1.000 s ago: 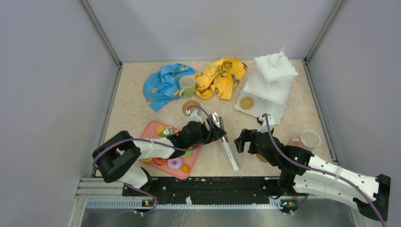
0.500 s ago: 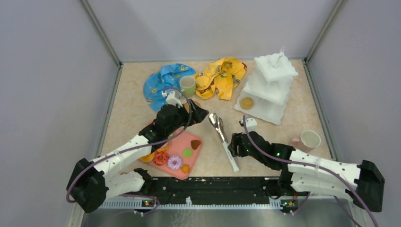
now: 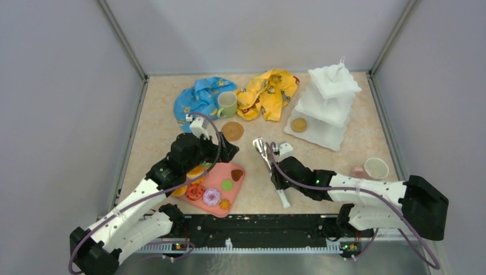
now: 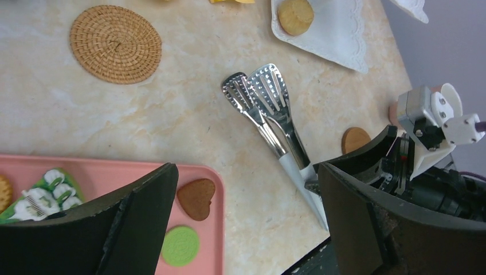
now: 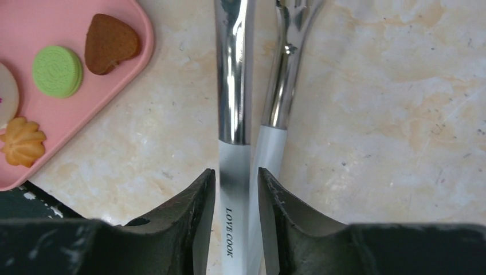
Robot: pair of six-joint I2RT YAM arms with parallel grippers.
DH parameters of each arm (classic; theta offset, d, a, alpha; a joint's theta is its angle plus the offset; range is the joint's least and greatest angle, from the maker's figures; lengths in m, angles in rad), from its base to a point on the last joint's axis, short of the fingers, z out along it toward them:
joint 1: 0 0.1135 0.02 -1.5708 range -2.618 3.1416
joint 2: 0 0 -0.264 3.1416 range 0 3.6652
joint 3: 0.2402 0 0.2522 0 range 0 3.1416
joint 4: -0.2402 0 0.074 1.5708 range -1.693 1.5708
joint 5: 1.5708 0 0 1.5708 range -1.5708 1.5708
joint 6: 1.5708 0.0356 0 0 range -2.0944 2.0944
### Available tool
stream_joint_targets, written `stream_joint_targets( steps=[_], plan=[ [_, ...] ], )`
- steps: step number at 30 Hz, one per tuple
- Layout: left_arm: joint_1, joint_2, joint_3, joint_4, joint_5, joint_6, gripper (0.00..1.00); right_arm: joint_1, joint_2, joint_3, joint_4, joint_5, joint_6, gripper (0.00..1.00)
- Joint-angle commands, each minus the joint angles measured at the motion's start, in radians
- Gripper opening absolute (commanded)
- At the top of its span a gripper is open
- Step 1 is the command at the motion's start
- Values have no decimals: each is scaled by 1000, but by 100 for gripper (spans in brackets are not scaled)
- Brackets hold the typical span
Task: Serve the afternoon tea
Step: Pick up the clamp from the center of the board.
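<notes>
Metal tongs (image 3: 265, 152) with a white handle lie on the table between the arms. My right gripper (image 3: 279, 177) is shut on that handle, its fingers (image 5: 200, 189) hugging both sides of the tongs (image 5: 234, 86). My left gripper (image 3: 227, 150) hangs open and holds nothing, over the pink tray's (image 3: 220, 197) far corner; in its wrist view the gripper (image 4: 246, 172) frames the tongs and the tray's corner. Toy pastries lie on the tray, among them a heart cookie (image 4: 196, 198) and a pink donut (image 3: 211, 197). The white stand (image 3: 326, 103) carries one cookie (image 3: 298, 124) on its lowest tier.
A pale green mug (image 3: 227, 104) stands between the blue cloth (image 3: 198, 100) and the yellow cloth (image 3: 269, 91). One coaster (image 3: 232, 130) lies in front of it. A second coaster (image 4: 355, 139) shows by the right arm. The white mug (image 3: 376, 168) stands at the right.
My left gripper drew back leftward from the tongs toward the tray and opened fully. My right gripper slid left onto the tongs' white handle and closed round it.
</notes>
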Motion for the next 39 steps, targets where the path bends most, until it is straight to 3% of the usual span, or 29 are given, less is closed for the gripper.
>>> stream_joint_targets(
  steps=[1, 12, 19, 21, 25, 29, 39],
  plan=[
    [3, -82, 56, -107, -42, 124, 99, -11, 32, 55, 104, -87, -55, 30],
    [4, -143, 48, -152, -148, 217, 99, -10, 132, 106, 86, -164, -76, 26],
    [3, -152, 71, -175, -168, 252, 99, -10, 186, 169, -25, -97, -58, 19],
    [3, -155, 85, -189, -194, 274, 99, -9, 177, 183, -54, -102, -55, 28],
    [2, -180, 92, -208, -266, 316, 99, -9, 93, 146, -44, -116, -42, 69],
    [3, -216, 75, -196, -292, 328, 99, -8, 47, 95, -28, -93, -20, 96],
    [2, -248, 68, -205, -298, 333, 99, 90, 173, 127, -65, 35, 1, 99]
  ],
)
